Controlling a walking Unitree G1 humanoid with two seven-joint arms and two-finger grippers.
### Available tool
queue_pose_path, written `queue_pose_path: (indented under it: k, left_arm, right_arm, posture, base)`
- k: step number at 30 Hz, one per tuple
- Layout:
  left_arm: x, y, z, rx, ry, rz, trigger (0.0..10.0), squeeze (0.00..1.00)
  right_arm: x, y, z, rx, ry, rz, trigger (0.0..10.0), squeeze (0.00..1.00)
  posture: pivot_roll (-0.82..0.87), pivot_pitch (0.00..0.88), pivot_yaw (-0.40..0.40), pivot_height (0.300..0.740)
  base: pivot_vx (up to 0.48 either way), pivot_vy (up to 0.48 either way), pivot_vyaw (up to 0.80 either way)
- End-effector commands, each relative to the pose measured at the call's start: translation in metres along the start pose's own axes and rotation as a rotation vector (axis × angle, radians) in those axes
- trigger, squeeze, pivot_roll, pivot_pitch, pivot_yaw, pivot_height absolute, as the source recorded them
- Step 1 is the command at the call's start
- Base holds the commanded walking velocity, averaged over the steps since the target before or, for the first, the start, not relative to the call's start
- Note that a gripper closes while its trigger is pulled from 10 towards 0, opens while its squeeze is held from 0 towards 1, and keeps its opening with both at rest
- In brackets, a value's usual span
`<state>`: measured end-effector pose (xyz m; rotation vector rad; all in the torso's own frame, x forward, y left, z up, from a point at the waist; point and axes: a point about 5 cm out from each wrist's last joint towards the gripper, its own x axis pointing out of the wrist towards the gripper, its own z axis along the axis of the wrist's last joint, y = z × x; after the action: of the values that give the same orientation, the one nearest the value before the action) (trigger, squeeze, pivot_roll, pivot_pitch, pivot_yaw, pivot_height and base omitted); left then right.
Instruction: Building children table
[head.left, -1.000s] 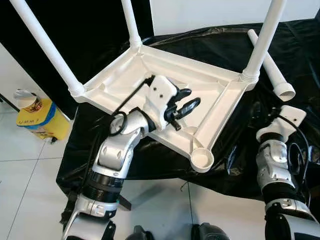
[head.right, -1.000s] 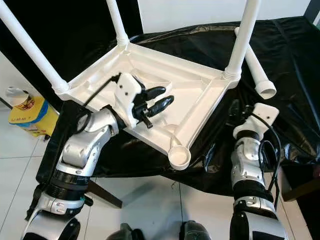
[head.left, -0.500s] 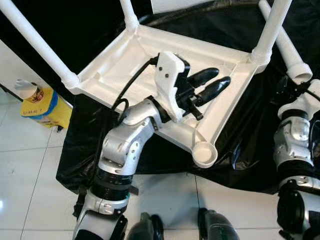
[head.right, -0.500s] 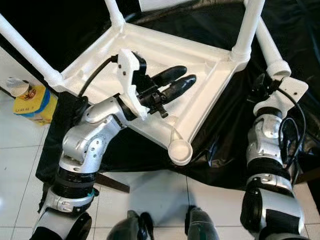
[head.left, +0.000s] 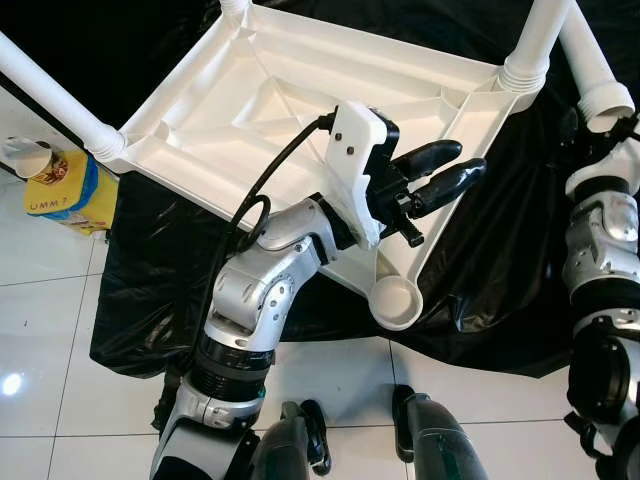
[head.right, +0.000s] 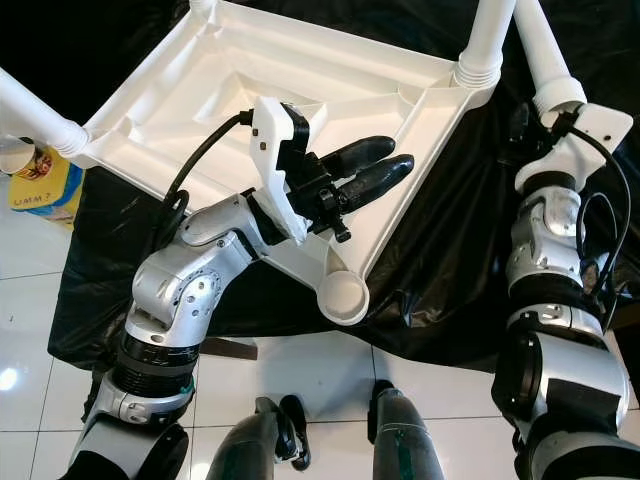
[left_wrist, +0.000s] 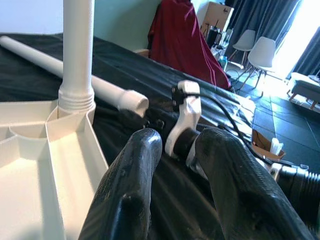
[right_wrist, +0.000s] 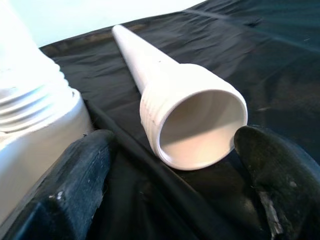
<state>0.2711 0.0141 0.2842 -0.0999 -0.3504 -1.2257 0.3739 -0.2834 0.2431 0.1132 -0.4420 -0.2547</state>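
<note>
Over the upside-down white table (head.left: 250, 90) my left gripper (head.left: 450, 172) hangs open, holding nothing. My right gripper (right_wrist: 170, 170) is open too, its fingers on either side of the loose table leg (right_wrist: 175, 95).

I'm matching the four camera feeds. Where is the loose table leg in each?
Left eye: loose leg, top right.
Right eye, top right.
Left wrist, lying behind the upright leg.
Right wrist, open end central.
Shared landmark: threaded corner collar, beside it.

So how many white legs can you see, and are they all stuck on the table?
4. Three stand screwed into the upside-down tabletop: near left corner, far corner, right corner. One loose leg lies on the black sheet, between the open right gripper's fingers.
</note>
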Motion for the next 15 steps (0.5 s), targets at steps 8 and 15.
queue_pose_path:
  k: [8,15]
  left_arm:
    - [-0.003,-0.005,0.002,-0.009,-0.009,-0.001,10.0,0.00]
    - [-0.004,-0.004,0.003,-0.005,-0.009,0.014,10.0,0.00]
  right_arm:
    - [0.005,0.014,-0.007,0.039,0.069,0.086,4.7,0.00]
    - [0.007,0.020,-0.008,0.047,0.078,0.125,4.3,0.00]
  posture:
    - [-0.11,0.321,0.120,0.740]
    - [-0.10,0.319,0.114,0.740]
  base:
    - [0.000,0.000,0.00]
    - [0.000,0.000,0.00]
